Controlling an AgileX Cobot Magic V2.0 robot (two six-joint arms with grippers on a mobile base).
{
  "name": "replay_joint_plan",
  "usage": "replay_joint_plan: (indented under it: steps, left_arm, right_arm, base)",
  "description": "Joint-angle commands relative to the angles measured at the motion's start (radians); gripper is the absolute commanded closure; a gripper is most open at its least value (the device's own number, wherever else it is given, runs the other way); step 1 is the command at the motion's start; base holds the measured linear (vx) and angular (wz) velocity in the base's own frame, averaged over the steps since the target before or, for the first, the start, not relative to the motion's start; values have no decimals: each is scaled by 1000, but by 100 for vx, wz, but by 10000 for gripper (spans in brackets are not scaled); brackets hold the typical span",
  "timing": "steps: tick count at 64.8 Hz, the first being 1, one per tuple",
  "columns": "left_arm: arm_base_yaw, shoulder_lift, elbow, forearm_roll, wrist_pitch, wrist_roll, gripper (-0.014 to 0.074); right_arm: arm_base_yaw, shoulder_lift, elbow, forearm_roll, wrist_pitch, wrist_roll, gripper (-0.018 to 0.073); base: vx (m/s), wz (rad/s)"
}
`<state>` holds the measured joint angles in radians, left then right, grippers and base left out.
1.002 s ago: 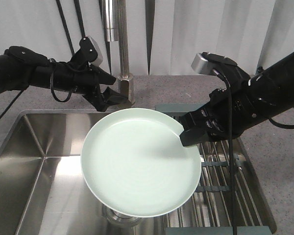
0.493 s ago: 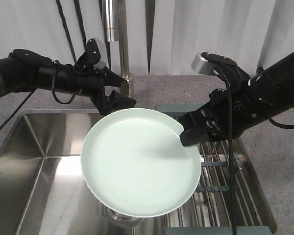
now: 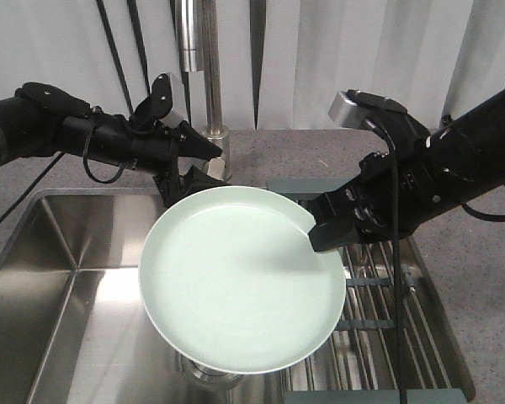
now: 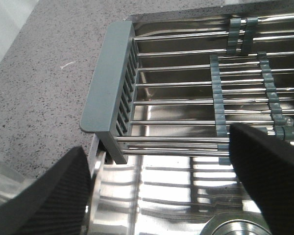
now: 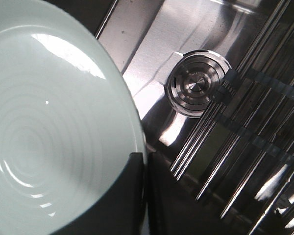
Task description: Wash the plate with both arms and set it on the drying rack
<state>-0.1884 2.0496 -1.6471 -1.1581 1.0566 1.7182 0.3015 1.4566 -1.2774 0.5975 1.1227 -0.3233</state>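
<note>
The pale mint-green plate hangs tilted over the sink, its face toward the front camera. My right gripper is shut on its right rim, with one finger on the face and one behind. In the right wrist view the plate fills the left side and the gripper pinches its edge. My left gripper is open just behind the plate's upper left rim, holding nothing. In the left wrist view the gripper has its fingers wide apart over the drying rack. The drying rack spans the sink's right end.
A steel faucet column rises behind the sink, close to the left gripper. The steel sink basin lies below, with its round drain under the plate. Speckled grey counter surrounds the sink.
My left arm has reached right and forward, bringing its open gripper up to the plate's far left rim. The right arm and the plate have not moved.
</note>
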Motion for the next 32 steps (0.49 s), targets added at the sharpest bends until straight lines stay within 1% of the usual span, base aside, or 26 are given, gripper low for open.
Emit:
replay_joint_plan:
  steps: [1, 9, 18, 25, 32]
  left_arm:
    - [-7, -59, -25, -22, 119, -27, 42]
    - [-5, -87, -25, 11, 74, -106, 42]
    - [0, -152, -25, 81, -5, -236, 42]
    - [9, -209, -25, 158, -43, -352, 42]
    - [24, -270, -25, 254, -60, -513, 42]
  right_arm:
    - [-2, -38, -27, 43, -28, -7, 564]
    - [-2, -38, -27, 43, -28, -7, 564]
    - [-2, -38, -27, 43, -28, -7, 564]
    - [-2, -38, -27, 43, -28, -7, 564]
    - [-2, -38, -27, 43, -28, -7, 564]
  base:
    - [0, 0]
    - [0, 0]
    - [0, 0]
    - [0, 0]
    - [0, 0]
